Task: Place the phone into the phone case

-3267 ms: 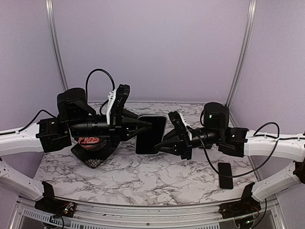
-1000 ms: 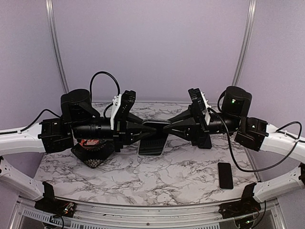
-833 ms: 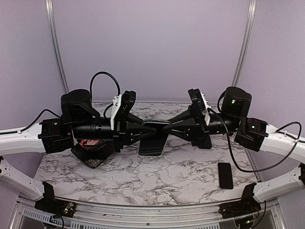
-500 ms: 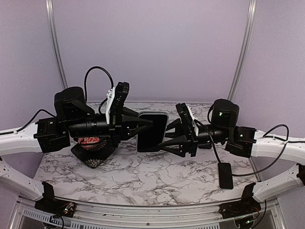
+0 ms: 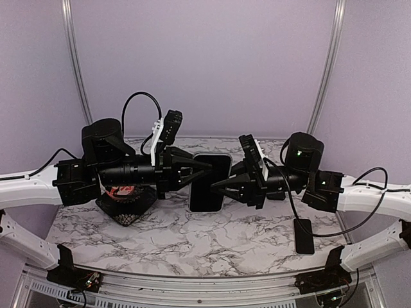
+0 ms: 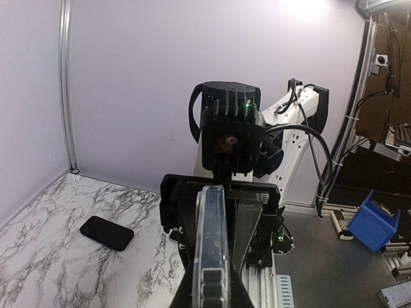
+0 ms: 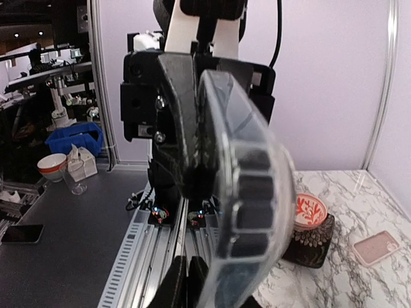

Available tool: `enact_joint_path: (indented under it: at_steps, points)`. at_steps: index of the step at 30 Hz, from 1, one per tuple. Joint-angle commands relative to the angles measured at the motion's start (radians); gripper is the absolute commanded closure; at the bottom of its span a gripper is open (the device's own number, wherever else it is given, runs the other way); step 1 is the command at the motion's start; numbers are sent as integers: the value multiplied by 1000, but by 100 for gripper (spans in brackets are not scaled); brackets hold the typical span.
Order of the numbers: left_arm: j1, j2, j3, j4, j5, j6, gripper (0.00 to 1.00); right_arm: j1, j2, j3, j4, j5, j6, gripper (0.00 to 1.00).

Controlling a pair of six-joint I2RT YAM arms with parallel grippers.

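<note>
Hanging above the table [image 5: 192, 247] at the centre of the overhead view, the phone case [image 5: 210, 182] stands roughly on end between the two arms, its broad face turned toward the camera. From there it reads as a dark rounded rectangle with a thin pale rim. Both wrist views show it edge-on. The rim is thick, clear, glassy plastic with raised blocky bumps along the edge, and in the right wrist view it bows outward.

The left gripper [image 5: 204, 165] reaches in from the left of the frame, its fingers clamped tight on the case's upper left edge. In the left wrist view the case rises straight out of those fingers at bottom centre. The right gripper [image 5: 218, 186] comes in from the right of the frame and its tips meet the case's right edge. Its fingers are drawn near together, but whether they pinch the rim or only lie against it cannot be told.

The phone [image 5: 304, 235] is in the case; another one, a plain black slab, lies flat on the marble table at the lower right of the overhead view, well apart from the case. It also shows at left centre in the left wrist view.

A red-patterned bowl [image 5: 122, 190] sits on a dark stand [image 5: 125, 213] under the left arm. A flat pink rectangle [image 7: 376, 248] lies on the table at the lower right of the right wrist view.
</note>
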Motion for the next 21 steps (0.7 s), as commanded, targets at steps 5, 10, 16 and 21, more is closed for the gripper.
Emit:
enact_joint_path:
  at_steps: [5, 10, 16, 21]
  points:
    - [-3, -28, 28, 109, -8, -16, 100, 5, -35, -6, 59, 27, 9, 100]
    - [-3, -26, 15, 111, -52, -15, 75, -2, -44, -3, 46, 56, 43, 100]
    - [0, -70, -47, 77, -483, 3, 1, -113, -28, 37, -170, 186, 148, 100]
    - [32, -21, 29, -192, -820, -56, 1, -277, 37, 42, -377, 212, 269, 100]
